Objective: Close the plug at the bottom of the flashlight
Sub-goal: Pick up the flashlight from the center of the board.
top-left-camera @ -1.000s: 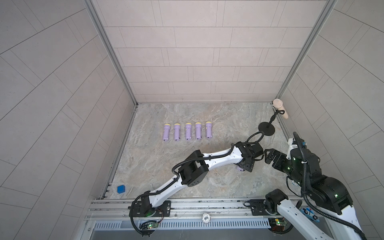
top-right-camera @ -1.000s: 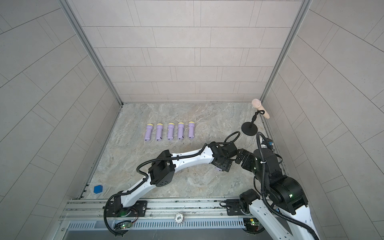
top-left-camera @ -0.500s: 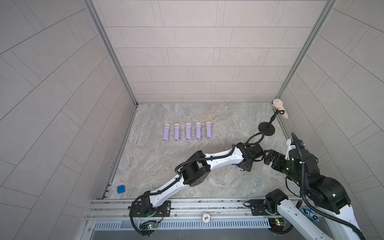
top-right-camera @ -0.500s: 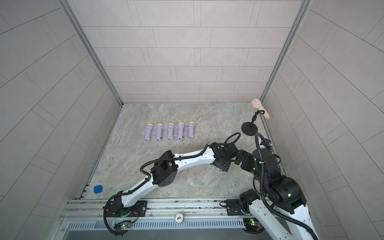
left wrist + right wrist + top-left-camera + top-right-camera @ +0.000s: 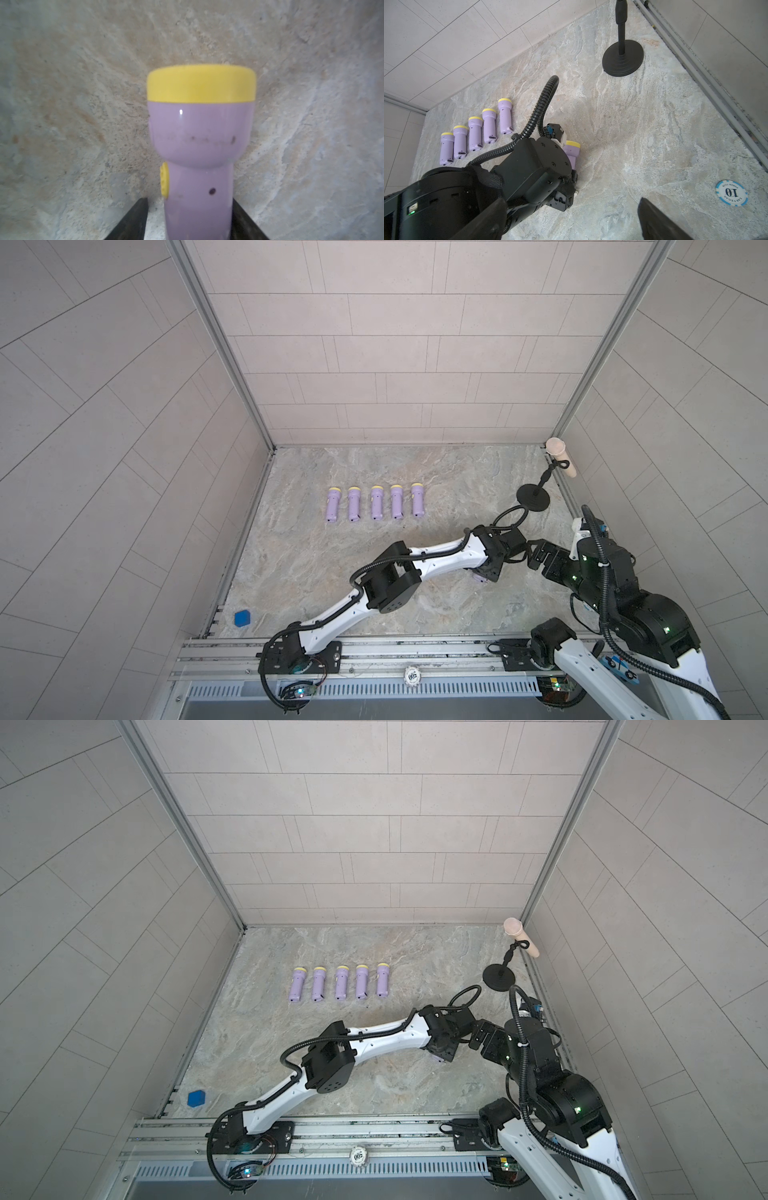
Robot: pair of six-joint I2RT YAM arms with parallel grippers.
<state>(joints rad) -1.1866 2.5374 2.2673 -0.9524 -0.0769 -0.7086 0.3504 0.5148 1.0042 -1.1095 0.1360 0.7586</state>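
Observation:
A purple flashlight (image 5: 199, 145) with a yellow head lies flat on the marble table, between the fingers of my left gripper (image 5: 189, 200). One finger touches its handle; a narrow gap shows at the other, beside the yellow switch. In both top views only a purple end (image 5: 478, 578) (image 5: 436, 1057) shows under the left gripper (image 5: 484, 572). The plug at the flashlight's bottom is hidden. My right gripper (image 5: 572, 200) (image 5: 530, 556) hangs open just right of the left wrist, holding nothing. Its wrist view shows the flashlight's head (image 5: 572, 150) past the left arm.
Several more purple flashlights (image 5: 374, 504) lie in a row further back. A black stand (image 5: 533, 497) with a beige piece on top is at the back right. A poker chip (image 5: 731, 192) lies near the right arm. A blue block (image 5: 242, 618) sits front left.
My left gripper's fingers have drawn in around the flashlight's handle. The right gripper has edged a little closer to the left wrist, still open.

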